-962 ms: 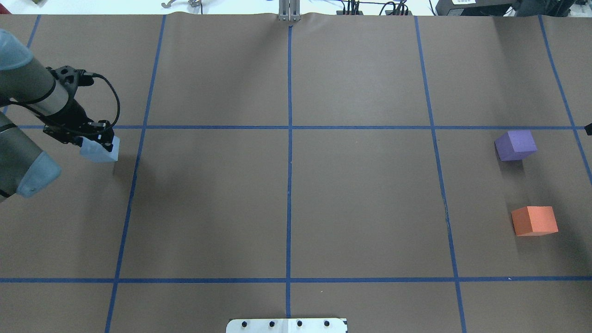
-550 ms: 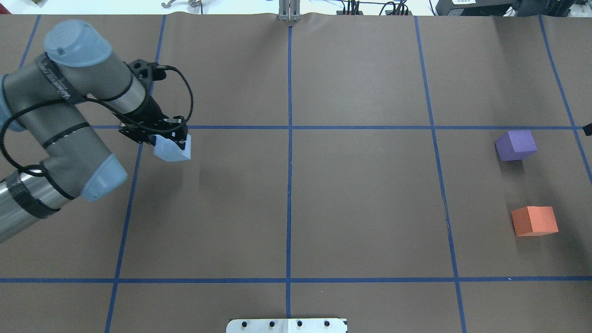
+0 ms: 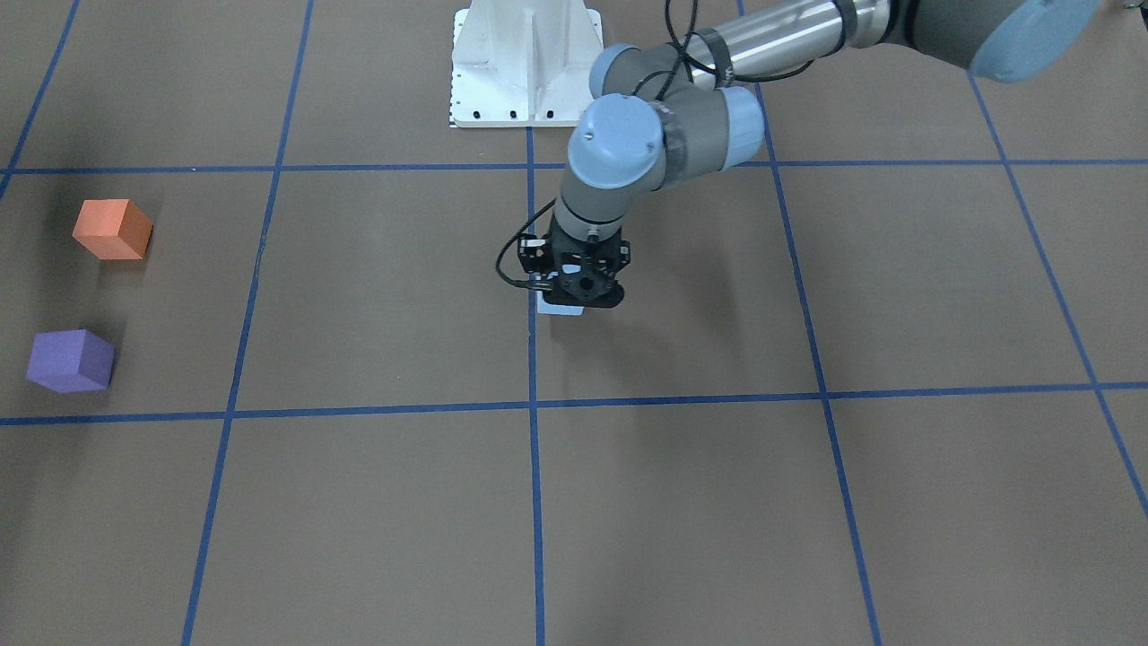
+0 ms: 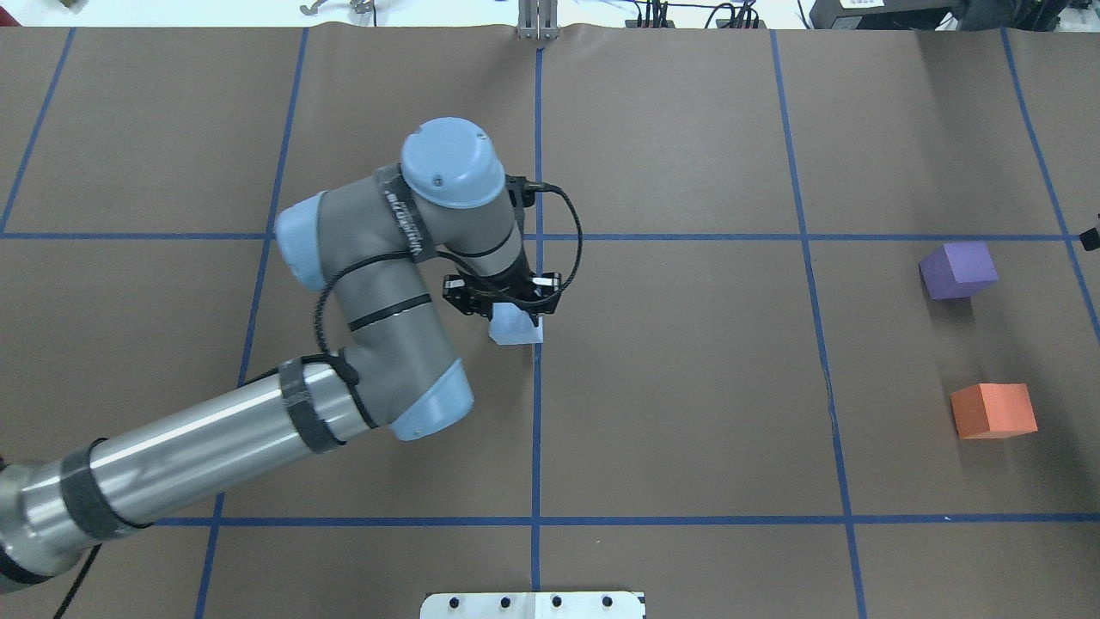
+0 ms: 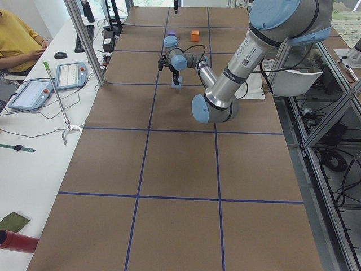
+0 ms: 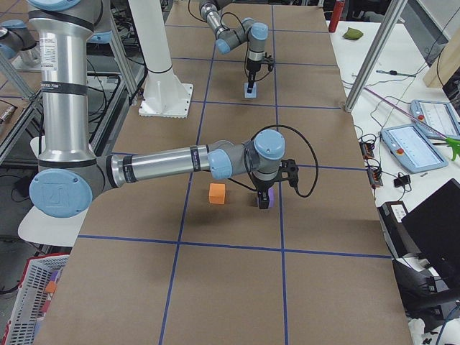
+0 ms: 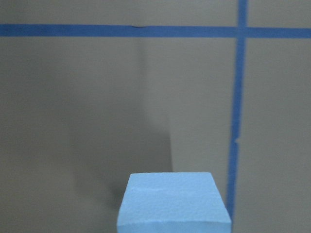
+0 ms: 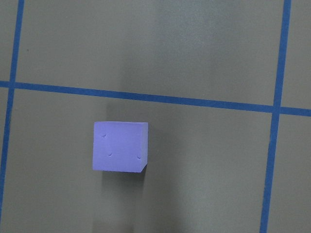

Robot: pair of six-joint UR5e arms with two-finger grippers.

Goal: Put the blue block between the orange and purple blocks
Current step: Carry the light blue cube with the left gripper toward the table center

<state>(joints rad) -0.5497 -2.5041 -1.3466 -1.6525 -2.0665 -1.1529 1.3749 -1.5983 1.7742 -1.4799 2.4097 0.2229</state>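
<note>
My left gripper [image 4: 514, 311] is shut on the light blue block [image 4: 516, 332] and holds it just above the table, beside the centre tape line. The block also shows in the left wrist view [image 7: 172, 204] and the front view [image 3: 560, 310]. The purple block [image 4: 958, 269] and the orange block [image 4: 993, 410] sit apart at the far right with a gap between them. My right gripper [image 6: 264, 192] hovers over the purple block [image 8: 119, 153]. Its fingers show in no close view, so I cannot tell whether it is open or shut.
Blue tape lines [image 4: 537, 387] divide the brown table cover into a grid. The white robot base [image 3: 526, 63] stands at the table's near edge. An operator's desk with tablets [image 5: 34, 90] lies beyond the far edge.
My left arm has swung from the table's left edge to the centre line, carrying the blue block. The purple and orange blocks have not moved.
</note>
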